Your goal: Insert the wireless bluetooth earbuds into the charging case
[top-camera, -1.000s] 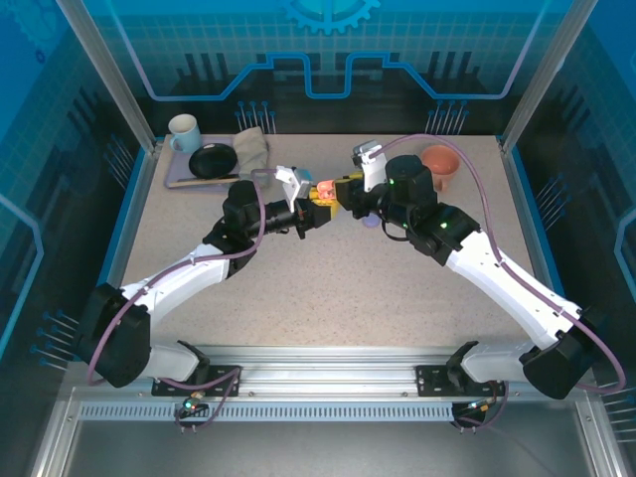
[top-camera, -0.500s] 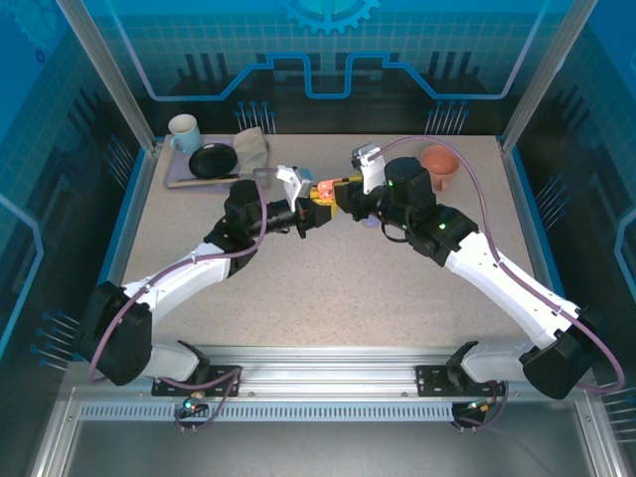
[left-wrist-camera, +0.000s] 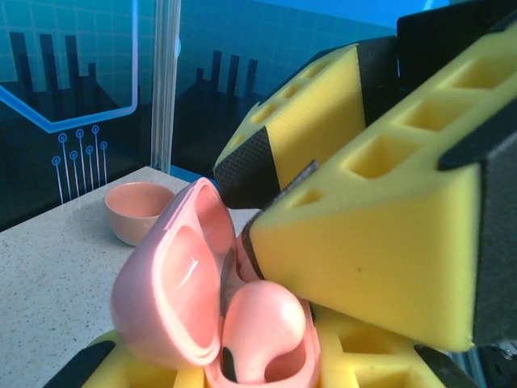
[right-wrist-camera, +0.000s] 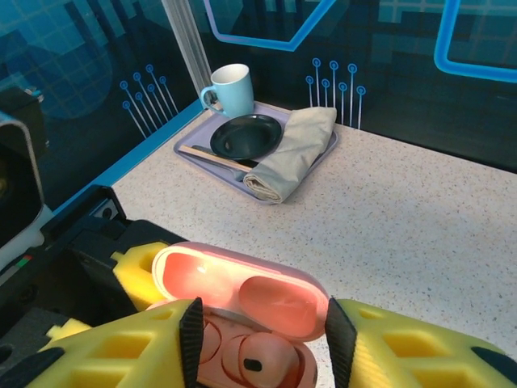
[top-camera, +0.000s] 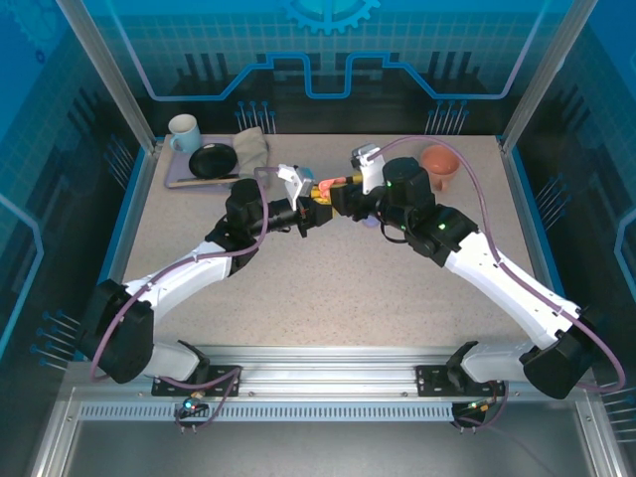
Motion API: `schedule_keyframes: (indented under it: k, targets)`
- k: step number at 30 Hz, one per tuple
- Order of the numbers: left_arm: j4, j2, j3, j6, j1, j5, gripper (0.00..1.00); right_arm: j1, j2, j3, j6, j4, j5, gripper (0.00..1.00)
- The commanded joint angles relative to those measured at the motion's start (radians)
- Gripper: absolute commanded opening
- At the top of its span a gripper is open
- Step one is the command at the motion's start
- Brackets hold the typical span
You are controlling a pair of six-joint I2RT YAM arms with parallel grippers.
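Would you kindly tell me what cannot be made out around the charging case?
Right wrist view: the charging case has its wells cut off by the bottom edge and the right pincer.
Left wrist view: that pincer's yellow finger hides the case's right half.
Top view: the earbuds are too small to tell apart from the case.

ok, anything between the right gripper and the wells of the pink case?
Nothing visible. The pink case, clamped in the left gripper, has its lid swung back, leaving the wells exposed. The right gripper hangs right over it, fingers apart with nothing between them. One pink earbud already sits in a well.
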Motion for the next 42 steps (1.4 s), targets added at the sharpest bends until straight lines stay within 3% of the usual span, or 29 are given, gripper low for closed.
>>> schedule_keyframes:
  k: [1,16,22,30,35,42]
  targets:
    - [0.048,0.011,0.039,-0.006,-0.012,0.023,0.00,-0.002,0.002,0.049,0.016,-0.018,0.046,0.51]
    - [0.045,0.024,0.033,0.008,-0.017,0.029,0.00,-0.076,0.007,0.150,0.103,-0.051,-0.027,0.60]
    - [0.010,0.023,0.030,0.058,-0.020,0.048,0.00,-0.144,0.175,0.378,0.118,-0.309,-0.106,0.60]
    - [-0.052,0.035,0.063,0.110,-0.020,0.070,0.00,-0.196,0.471,0.690,0.102,-0.658,-0.223,0.54]
    - [-0.078,0.055,0.087,0.112,-0.019,0.056,0.00,-0.181,0.490,0.681,0.094,-0.692,-0.263,0.45]
    - [-0.049,0.121,0.117,0.018,0.013,-0.009,0.00,-0.144,0.318,0.484,0.100,-0.664,-0.226,0.40]
